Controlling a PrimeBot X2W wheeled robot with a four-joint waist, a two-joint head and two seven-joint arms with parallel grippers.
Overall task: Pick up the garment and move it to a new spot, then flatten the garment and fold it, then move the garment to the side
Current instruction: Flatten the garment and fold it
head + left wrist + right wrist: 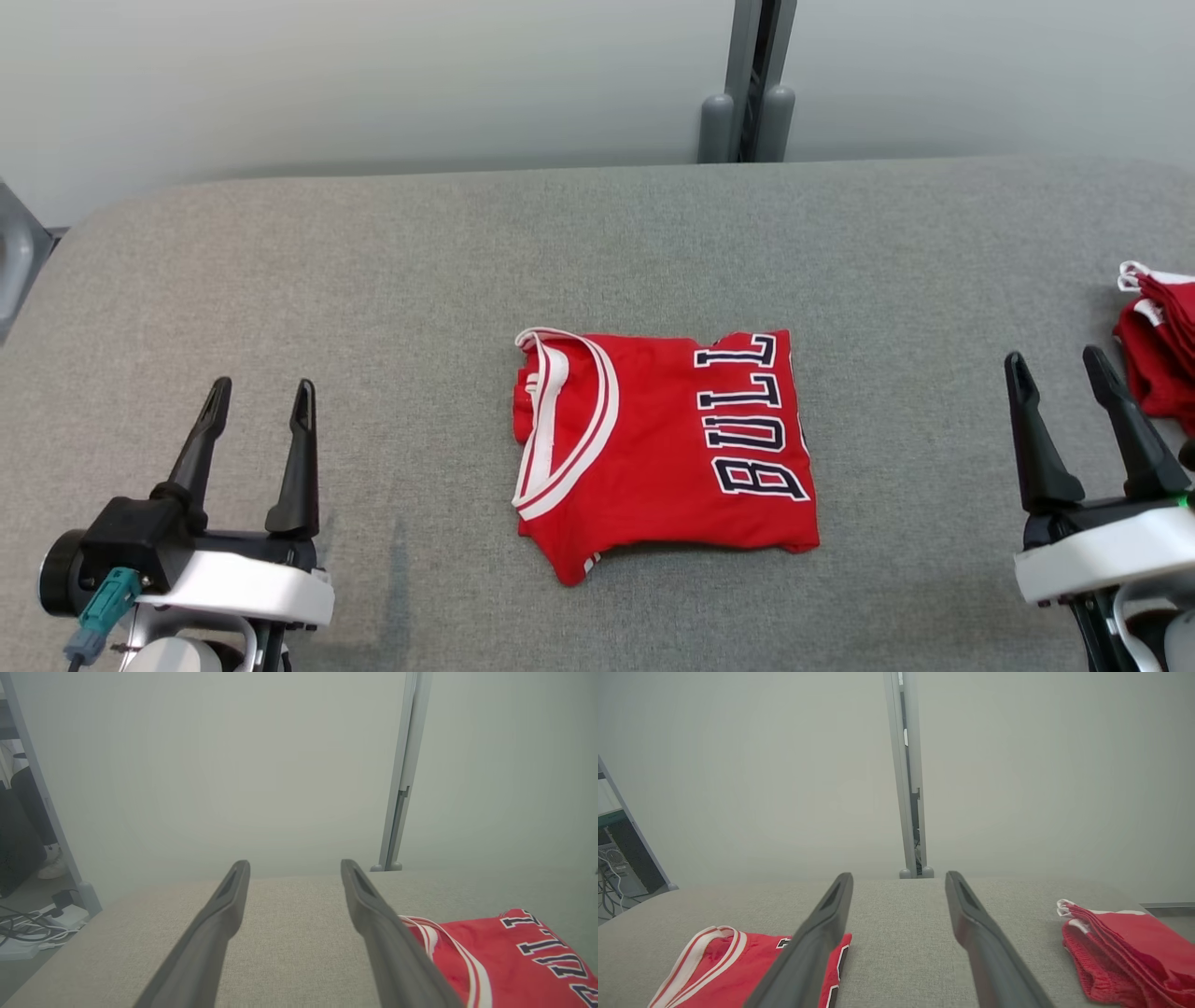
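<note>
Table (373, 280): a wide grey fabric-covered top with a pale wall behind it and a grey post (747, 84) at its far edge.
Garment (653, 448): a red jersey, folded into a rough square and lying flat near the middle of the table – well apart from both grippers.
Red pile (1162, 345): more red cloth with white edging, heaped at the table's right edge, just beside the right gripper's outer finger.
Left gripper (263, 387): at the lower left, its two dark fingers spread apart with nothing between them, clear of the jersey.
Right gripper (1053, 359): at the lower right, fingers likewise parted and empty, between the jersey and the red pile.
Lettering (752, 415): "BULL" in dark block letters outlined in white, turned sideways on the jersey's right half – no other writing is readable.
Trim (560, 420): white bands with thin red stripes, curving down the jersey's left side.
</note>
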